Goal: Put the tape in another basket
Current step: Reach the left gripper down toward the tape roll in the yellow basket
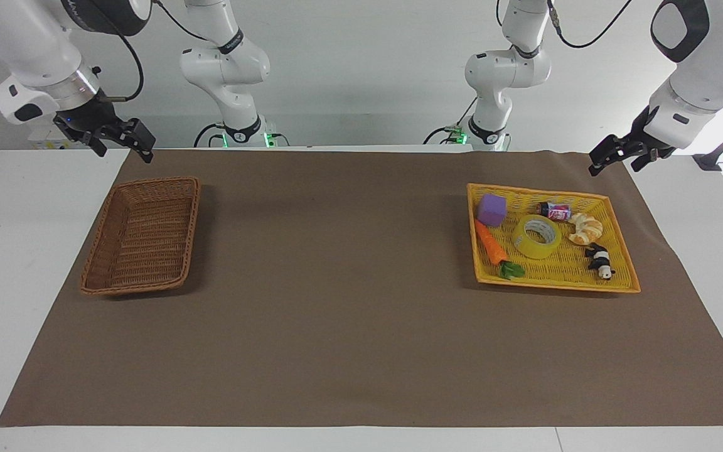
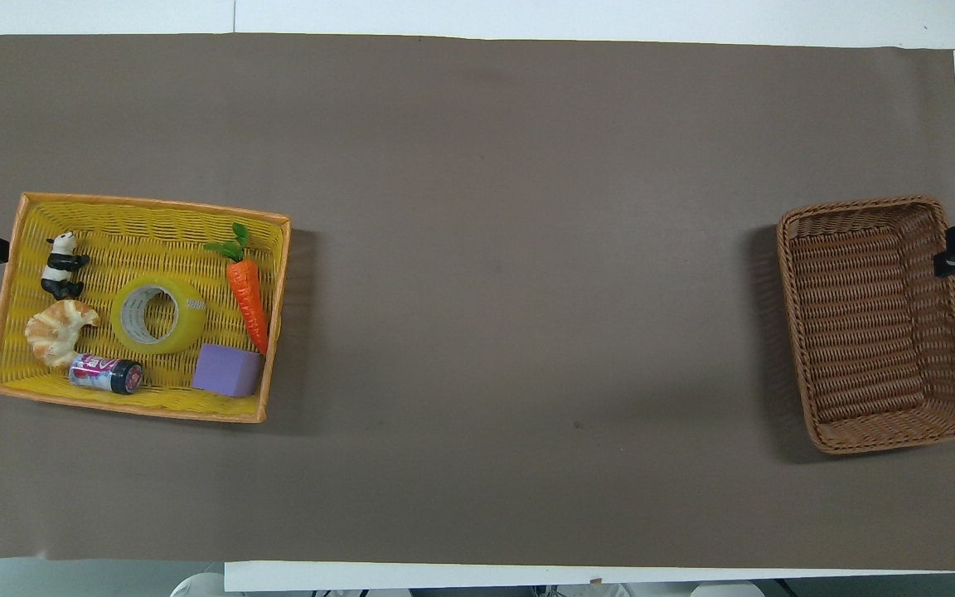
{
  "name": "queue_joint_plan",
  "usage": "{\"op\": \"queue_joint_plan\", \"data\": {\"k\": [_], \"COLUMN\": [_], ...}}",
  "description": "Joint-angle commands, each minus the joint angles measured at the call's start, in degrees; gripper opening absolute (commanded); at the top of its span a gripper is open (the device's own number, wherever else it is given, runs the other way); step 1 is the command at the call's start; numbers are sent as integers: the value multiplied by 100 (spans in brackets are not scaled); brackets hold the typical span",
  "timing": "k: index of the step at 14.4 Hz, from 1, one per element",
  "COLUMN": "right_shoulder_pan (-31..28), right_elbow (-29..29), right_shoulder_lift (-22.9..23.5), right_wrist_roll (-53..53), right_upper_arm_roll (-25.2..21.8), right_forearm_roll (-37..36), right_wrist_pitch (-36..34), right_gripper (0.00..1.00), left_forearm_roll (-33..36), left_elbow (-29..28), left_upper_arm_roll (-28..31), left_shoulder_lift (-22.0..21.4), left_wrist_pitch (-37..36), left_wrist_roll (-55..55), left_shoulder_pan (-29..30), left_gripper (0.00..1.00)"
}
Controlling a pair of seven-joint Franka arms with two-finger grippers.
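Observation:
The yellow tape roll (image 1: 537, 236) lies flat in the middle of a flat yellow-orange woven tray (image 1: 619, 276) at the left arm's end of the table; it also shows in the overhead view (image 2: 157, 314). The brown wicker basket (image 1: 143, 233) stands empty at the right arm's end, and shows in the overhead view (image 2: 877, 323). My left gripper (image 1: 614, 167) hangs open and empty in the air off the tray's corner nearest the robots. My right gripper (image 1: 124, 152) hangs open and empty in the air by the basket's end nearest the robots. Both arms wait.
In the tray around the tape lie a purple block (image 1: 492, 209), a toy carrot (image 1: 493, 248), a small can (image 1: 555, 211), a croissant (image 1: 585, 228) and a toy panda (image 1: 600, 260). A brown mat (image 1: 349, 295) covers the table between tray and basket.

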Motion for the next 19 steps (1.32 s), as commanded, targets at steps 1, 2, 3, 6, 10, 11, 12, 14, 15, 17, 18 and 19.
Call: {"op": "queue_joint_plan", "data": {"k": [1,2,3,6,10,11,12,14,15,17,18,19], "right_shoulder_pan": [-10,-10,-10,-10,-10,-10,-10,-10,-10,-10,-10,-10], "right_elbow": [-179,-179,-179,-179,-179,-179,-179,-179,-179,-179,-179,-179], "right_shoulder_lift": [-159,-159,-159,-159,-159,-159,-159,-159,-159,-159,-159,-159], "right_wrist_roll": [-114,-114,-114,-114,-114,-114,-114,-114,-114,-114,-114,-114], "right_upper_arm_roll": [10,10,10,10,10,10,10,10,10,10,10,10], "right_forearm_roll": [2,2,2,2,2,2,2,2,2,2,2,2], "right_wrist_pitch": [43,43,43,43,43,43,43,43,43,43,43,43], "right_gripper": [99,99,99,99,99,99,99,99,99,99,99,99], "left_forearm_roll": [-60,-60,-51,-51,-42,-42,-42,-42,-42,-42,-42,-42], "left_elbow": [-126,-126,-213,-1718,-3922,-3923,-3923,-4062,-4168,-4239,-4361,-4423], "left_upper_arm_roll": [-6,-6,-6,-6,-14,-14,-14,-14,-14,-14,-14,-14], "left_shoulder_lift": [-93,-84,-119,-828,-1237,-957,-798,-586,-550,-410,-410,-349], "left_wrist_pitch": [55,91,100,1201,3533,3737,3860,4089,4299,4573,4643,4731], "left_wrist_roll": [-104,-113,-113,-130,-87,-78,-78,-51,-60,-51,-86,-78], "left_shoulder_pan": [-20,15,41,199,349,358,366,366,366,358,314,305], "left_gripper": [100,100,100,100,98,98,98,98,98,98,98,97]}}
